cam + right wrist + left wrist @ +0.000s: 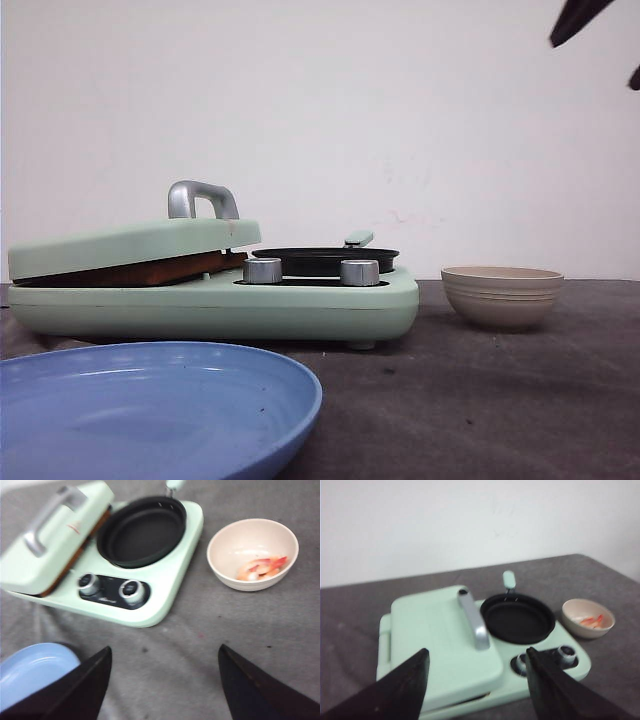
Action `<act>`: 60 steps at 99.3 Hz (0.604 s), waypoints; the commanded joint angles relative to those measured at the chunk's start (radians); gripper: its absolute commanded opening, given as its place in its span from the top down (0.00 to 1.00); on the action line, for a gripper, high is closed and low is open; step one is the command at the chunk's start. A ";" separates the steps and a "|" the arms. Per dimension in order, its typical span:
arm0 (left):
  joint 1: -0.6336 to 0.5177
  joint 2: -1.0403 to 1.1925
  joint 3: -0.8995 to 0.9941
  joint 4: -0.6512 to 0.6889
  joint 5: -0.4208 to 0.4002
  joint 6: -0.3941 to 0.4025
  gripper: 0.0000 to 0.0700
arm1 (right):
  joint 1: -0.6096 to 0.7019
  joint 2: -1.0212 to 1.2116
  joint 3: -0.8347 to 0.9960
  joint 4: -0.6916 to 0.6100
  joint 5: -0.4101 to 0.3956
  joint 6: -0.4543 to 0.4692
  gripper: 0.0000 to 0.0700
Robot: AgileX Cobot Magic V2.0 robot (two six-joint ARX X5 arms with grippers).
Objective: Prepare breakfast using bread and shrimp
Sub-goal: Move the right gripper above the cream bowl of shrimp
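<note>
Shrimp (261,568) sat in the beige bowl (252,553), just beside the green breakfast maker (165,590) on its pan side, a short reach for my right arm when I wanted it. The black pan (142,530) lay bare with nothing in it. The press lid (440,640) was down, handle (474,620) on top, and a brown strip (140,270) showed along the gap under it in the front view. I took that for bread crust held in the press, but I couldn't say for sure, and I saw no slices out in the open. The blue plate (150,410) waited nearest the front camera, empty, my guess being for serving.

My left claw (477,677) hung above the near edge of the lid, fingers spread wide, nothing held, camera angled down toward the handle. My right claw (165,680) hovered high over the bare grey table (190,650), fingers also wide apart and empty, with the knobs (110,586) and bowl ahead of it. In the front view only dark tips of the right arm (580,18) showed, at the top corner, so it stood well up off the table.
</note>
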 commanded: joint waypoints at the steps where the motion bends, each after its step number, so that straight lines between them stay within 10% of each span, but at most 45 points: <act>1: -0.002 -0.027 -0.016 0.011 -0.006 -0.029 0.56 | -0.030 0.086 0.069 -0.019 -0.018 -0.063 0.41; 60: -0.002 -0.172 -0.094 -0.025 -0.032 -0.085 0.56 | -0.428 0.768 0.552 -0.064 -0.237 -0.269 0.41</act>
